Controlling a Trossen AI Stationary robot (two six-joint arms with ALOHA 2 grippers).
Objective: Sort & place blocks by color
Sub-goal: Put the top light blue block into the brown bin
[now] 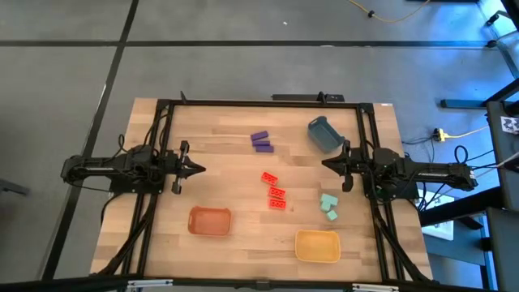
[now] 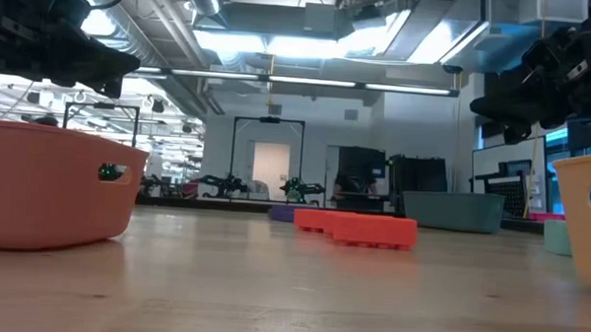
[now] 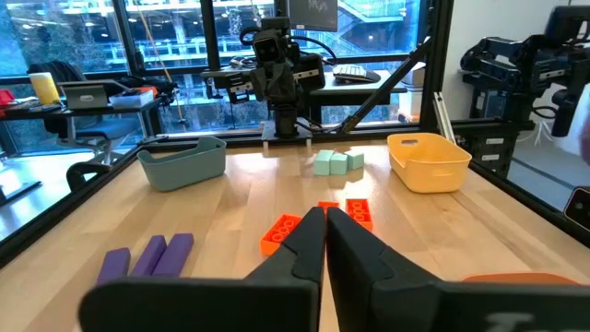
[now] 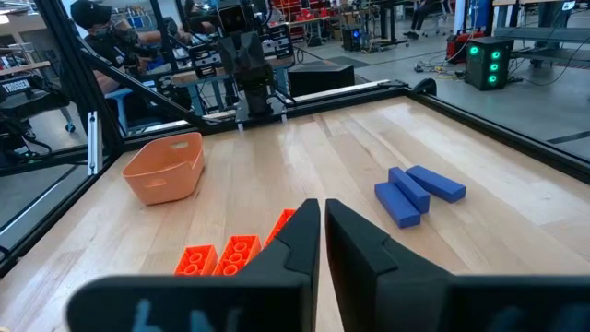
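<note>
Around the red bricks (image 1: 275,192) in the middle of the table, everything else is sitting spread out: the purple bars (image 1: 260,141) are lying beyond them toward the far edge, next to the blue-grey bin (image 1: 323,134), and the teal cubes (image 1: 328,206) are bunched just off to the right-arm side. An orange tray (image 1: 210,221) and a yellow tray (image 1: 317,246) are waiting on the near side of the reds.

Both arms are hanging out at the table's sides doing nothing yet. The left gripper (image 1: 195,169) is pointing inward with its fingers pressed together and empty, and the right gripper (image 1: 328,163) is mirroring it, fingers together too, nothing held.

The reds are lying in a slanted row running from the far side toward the near edge, roughly halfway between the two fingertips, so honestly either arm could go for them. The teal cubes are clearly nearer the right gripper, just on its near side, so I'm guessing that arm takes those.
</note>
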